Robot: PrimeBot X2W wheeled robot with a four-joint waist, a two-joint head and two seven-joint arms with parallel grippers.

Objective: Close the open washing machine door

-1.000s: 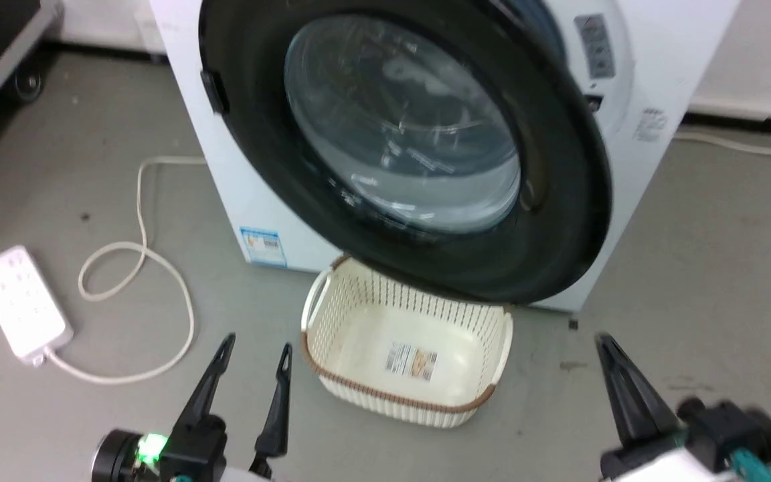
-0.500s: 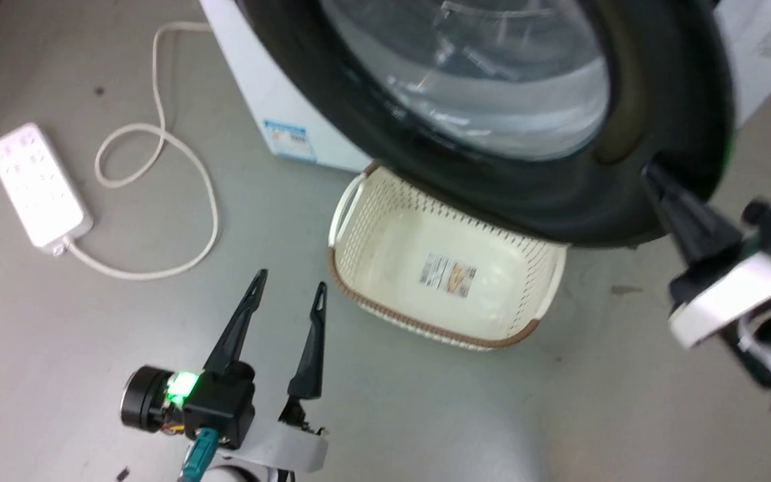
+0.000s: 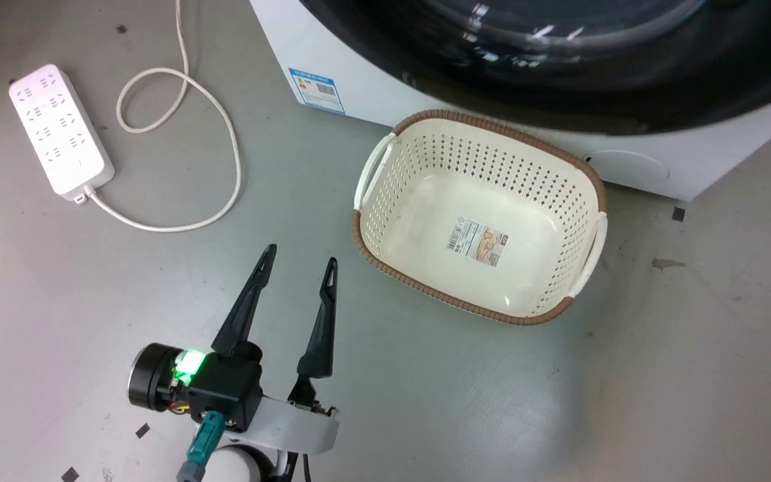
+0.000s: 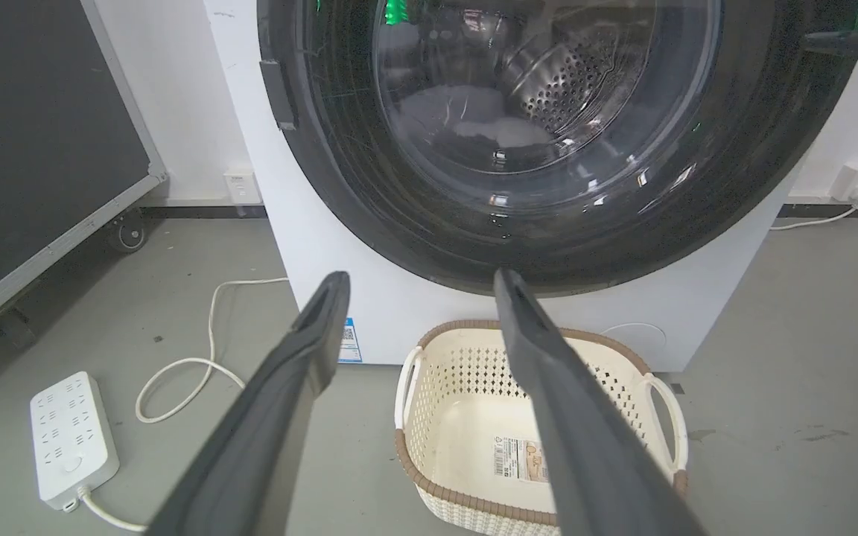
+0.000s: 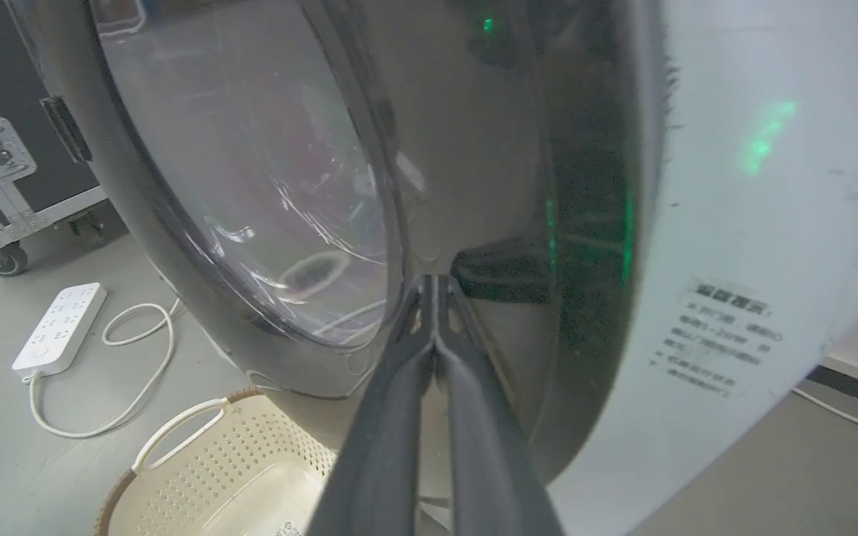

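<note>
The right gripper, jaws together, seems to press the washing machine door; next, push until it latches. Left gripper hangs lower left, jaws apart.

Dark tapered fingers, black wrist, green light, teal plug.

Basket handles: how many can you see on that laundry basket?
2. The left handle faces the power strip; the right handle sits on the opposite side of the basket. The whole rim shows, so none is hidden.
</note>
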